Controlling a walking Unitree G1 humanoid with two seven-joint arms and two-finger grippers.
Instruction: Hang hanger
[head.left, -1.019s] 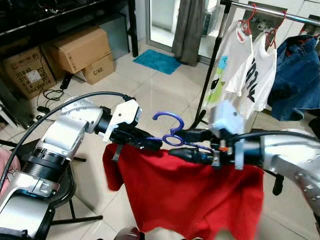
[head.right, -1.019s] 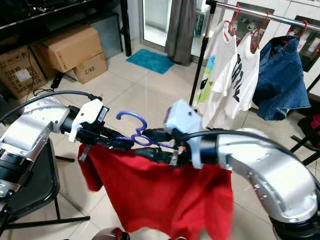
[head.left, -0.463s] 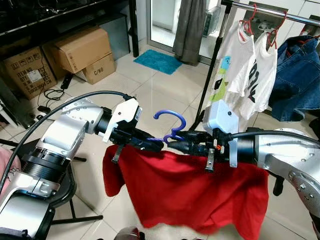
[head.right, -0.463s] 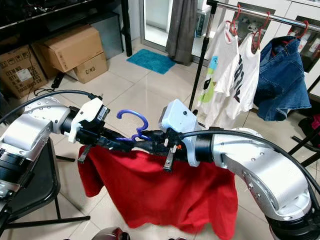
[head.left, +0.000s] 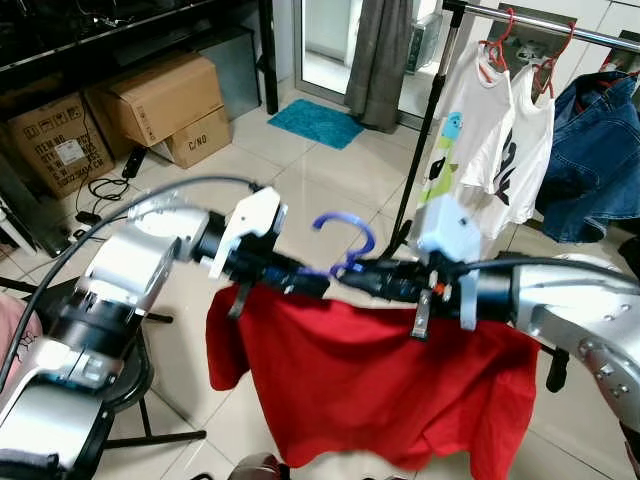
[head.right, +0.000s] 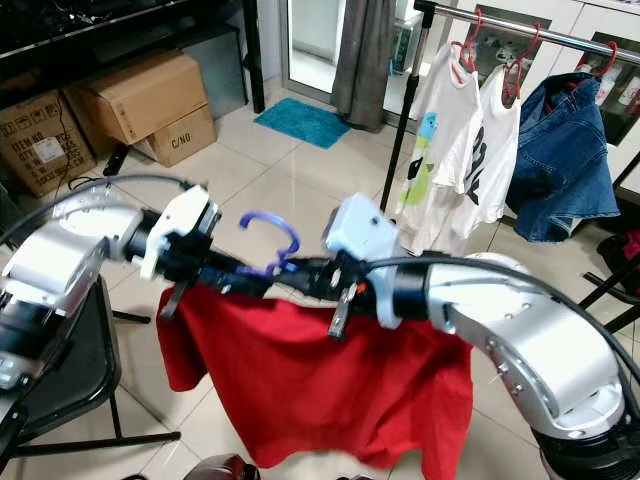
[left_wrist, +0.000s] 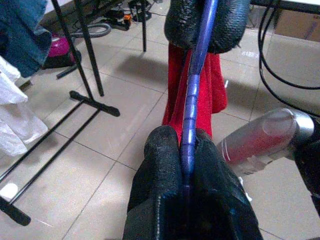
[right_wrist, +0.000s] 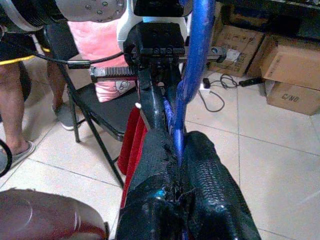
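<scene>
Hanger: the blue hanger (head.left: 343, 240) carries a red garment (head.left: 370, 380) and sits mid-frame in the head views, hook up, well short of the clothes rail (head.left: 540, 20) at 1 o'clock.

Left gripper: the left gripper (head.left: 300, 280) is clamped tight on the hanger's left shoulder; in its wrist view the fingers (left_wrist: 165, 165) pinch the blue bar with no gap.

Right gripper: the right gripper (head.left: 365, 278) is pinched shut on the hanger just beside the hook's root, its fingers (right_wrist: 200, 170) closed on the blue bar.

Change: over the last second the right arm has turned, so the garment now drapes flatter along the bar, and both arms have stayed at about the same height. The left arm is blurred, so it is likely moving.

Meaning: I judge this as the carry stage; the hook must still rise and travel toward 1 o'clock to catch the rail.

Around: white T-shirts (head.left: 480, 130) and a denim garment (head.left: 595, 150) already hang on the rail; cardboard boxes (head.left: 160, 100) at 10 o'clock, a teal mat (head.left: 318, 122) at 12, a black folding chair (head.left: 130, 380) at 8.

In the way: the rail's upright pole (head.left: 425, 120) and the hanging shirts crowd the near end of the rail.
</scene>
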